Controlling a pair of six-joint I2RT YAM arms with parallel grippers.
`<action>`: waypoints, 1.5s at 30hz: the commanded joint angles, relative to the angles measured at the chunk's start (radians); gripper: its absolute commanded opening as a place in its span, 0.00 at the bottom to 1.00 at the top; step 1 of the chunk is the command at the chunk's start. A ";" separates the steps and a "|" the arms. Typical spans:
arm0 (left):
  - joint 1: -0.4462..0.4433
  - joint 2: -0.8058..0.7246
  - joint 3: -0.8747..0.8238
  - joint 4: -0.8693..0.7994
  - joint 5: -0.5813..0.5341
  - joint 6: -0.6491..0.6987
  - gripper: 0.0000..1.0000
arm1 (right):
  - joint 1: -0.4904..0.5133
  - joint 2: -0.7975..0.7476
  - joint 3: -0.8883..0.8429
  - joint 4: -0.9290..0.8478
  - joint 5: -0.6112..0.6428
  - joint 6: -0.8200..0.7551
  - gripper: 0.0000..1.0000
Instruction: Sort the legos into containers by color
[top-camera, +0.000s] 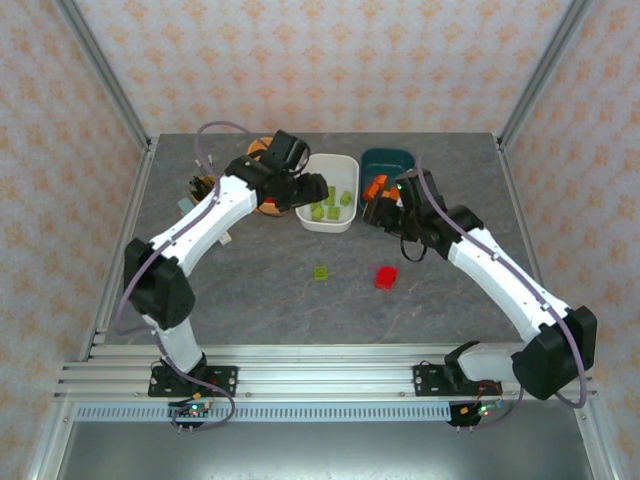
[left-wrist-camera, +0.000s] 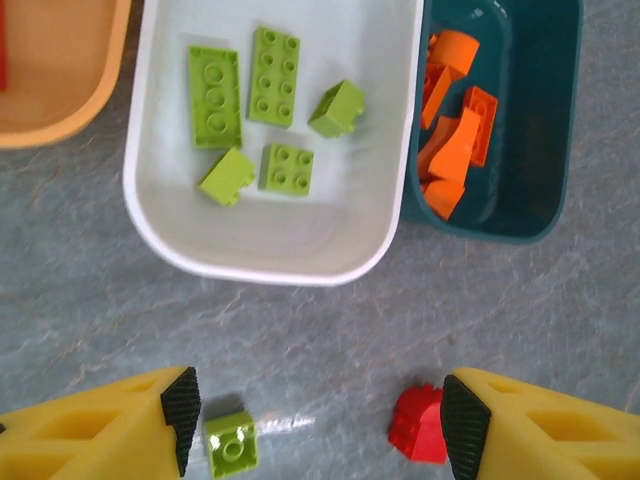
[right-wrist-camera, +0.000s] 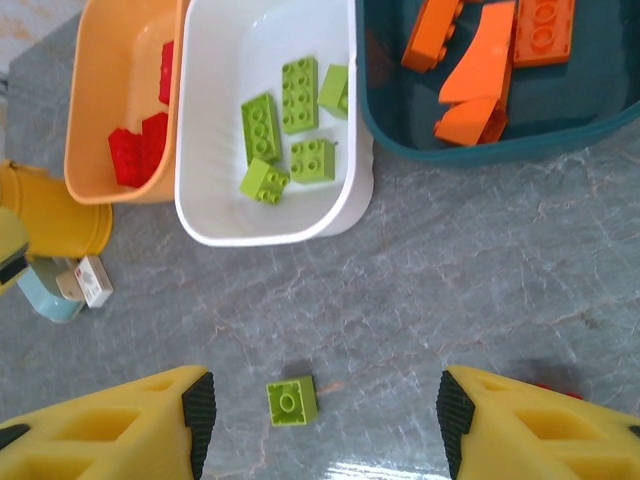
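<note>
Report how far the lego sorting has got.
Done: lime green bricks lie in the white tub, orange bricks in the teal tub, red bricks in the orange tub. In hand: nothing; the left pincer and right pincer hover open and empty. Left: one loose green brick and one loose red brick on the table.

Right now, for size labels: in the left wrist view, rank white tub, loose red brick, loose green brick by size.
1. white tub
2-3. loose red brick and loose green brick: alike; the red one is partly hidden.
</note>
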 joint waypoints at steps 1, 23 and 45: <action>-0.037 -0.074 -0.085 0.032 -0.026 -0.002 0.68 | 0.030 -0.032 0.011 -0.062 0.051 -0.025 0.62; -0.478 0.210 -0.012 0.056 -0.105 0.089 0.73 | 0.057 -0.322 -0.103 -0.608 0.129 0.199 0.62; -0.542 0.600 0.322 -0.079 -0.262 0.082 0.59 | 0.056 -0.523 -0.164 -0.675 0.125 0.271 0.63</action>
